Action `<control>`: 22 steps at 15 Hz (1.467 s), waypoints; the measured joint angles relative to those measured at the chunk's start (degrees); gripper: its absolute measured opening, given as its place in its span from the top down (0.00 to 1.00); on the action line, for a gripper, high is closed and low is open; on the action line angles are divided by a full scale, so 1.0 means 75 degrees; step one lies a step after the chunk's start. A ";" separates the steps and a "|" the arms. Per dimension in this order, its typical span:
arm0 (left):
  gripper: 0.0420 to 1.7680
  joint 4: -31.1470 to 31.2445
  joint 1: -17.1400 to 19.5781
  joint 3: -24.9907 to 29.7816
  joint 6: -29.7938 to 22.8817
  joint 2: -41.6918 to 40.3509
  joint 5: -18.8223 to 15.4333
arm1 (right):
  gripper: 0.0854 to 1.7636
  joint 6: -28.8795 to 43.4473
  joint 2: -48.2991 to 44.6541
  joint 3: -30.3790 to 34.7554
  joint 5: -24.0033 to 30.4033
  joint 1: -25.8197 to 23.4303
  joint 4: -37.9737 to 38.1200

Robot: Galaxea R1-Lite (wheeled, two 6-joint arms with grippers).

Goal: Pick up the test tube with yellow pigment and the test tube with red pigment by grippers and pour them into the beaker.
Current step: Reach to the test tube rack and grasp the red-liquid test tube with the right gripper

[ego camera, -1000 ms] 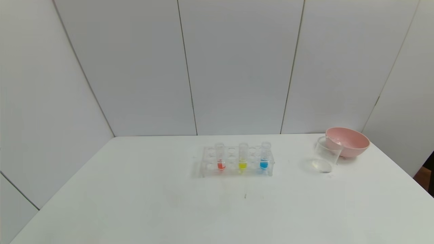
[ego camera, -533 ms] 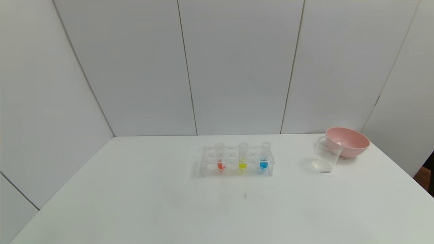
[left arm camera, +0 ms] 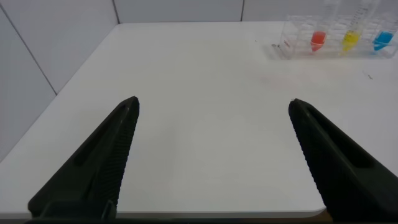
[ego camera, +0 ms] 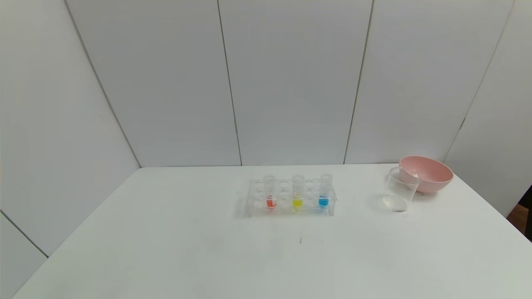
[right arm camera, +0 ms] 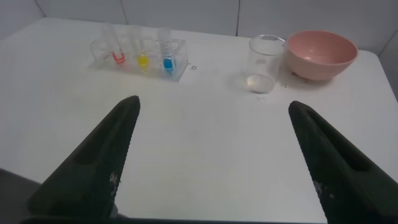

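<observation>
only your right claw has shifted in the last second: your left claw and right claw hang released over the near bench. red tube and yellow tube wait in the rack; the beaker looks empty, perhaps.

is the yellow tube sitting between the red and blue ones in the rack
Yes, the test tube with yellow pigment stands between the red and blue tubes.

Three tubes, one beaker, one bowl
</observation>
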 joint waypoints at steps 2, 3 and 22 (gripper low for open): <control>0.03 0.0000 0.0000 0.0000 0.0000 0.0000 0.0000 | 0.03 0.0010 0.1032 -0.0546 0.0049 0.0247 -0.0200; 0.03 0.0000 0.0000 0.0000 0.0000 0.0000 0.0000 | 0.03 0.0013 0.1489 -0.0767 -0.0055 0.0471 -0.0280; 0.03 0.0000 0.0000 0.0000 0.0003 0.0000 0.0000 | 0.03 0.1653 0.7921 -0.4964 -0.4723 0.6168 -0.0440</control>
